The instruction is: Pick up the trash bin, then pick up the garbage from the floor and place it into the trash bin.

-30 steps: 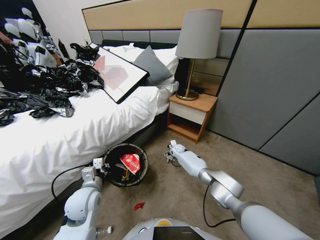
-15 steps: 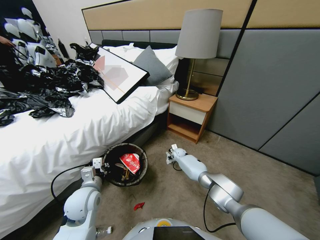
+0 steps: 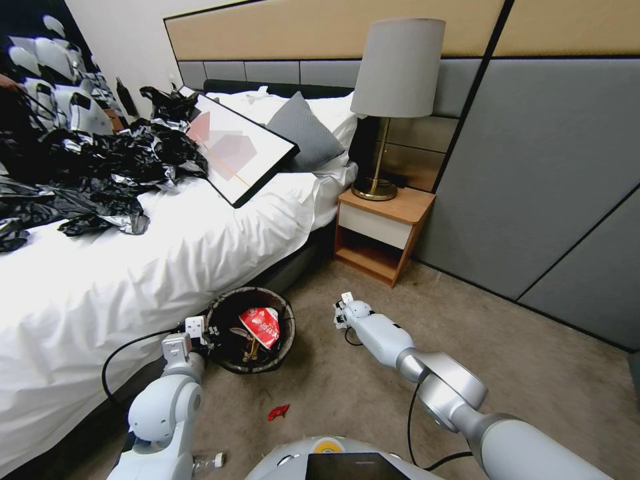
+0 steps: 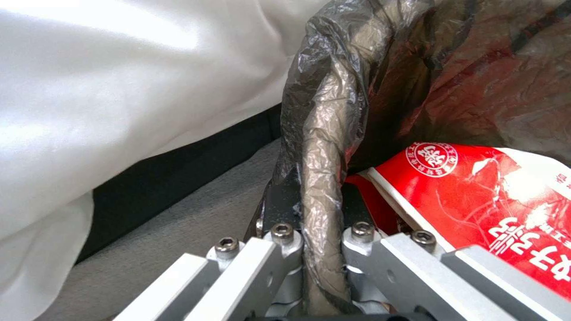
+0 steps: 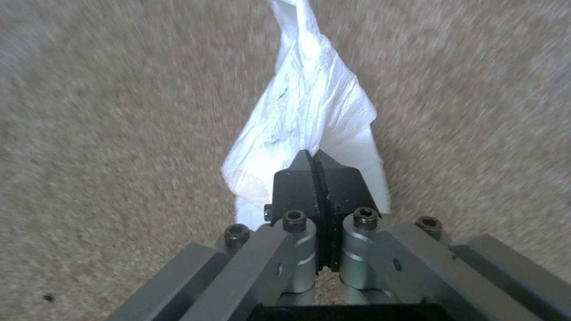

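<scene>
The left end effector is clamped on the bag-lined rim of the trash bin, low and left of centre in the head view. The right end effector, pinched on a white crumpled scrap, sits right of the trash bin, well apart, the scrap's long axis pointing away from it.

Open beige carpet at 5 to 6 o'clock from the round bag-lined trash bin; a small red wrapper scrap is the lone item lying there. White-sheeted bed closes the bin's 9 to 12 o'clock side, touching or just beside the rim. Left gripper, clamped on the bin's bagged rim, blocks 8 o'clock. Right gripper, pinching a crumpled white tissue, occupies 3 o'clock. Wooden nightstand stands at 1 o'clock, well apart.
</scene>
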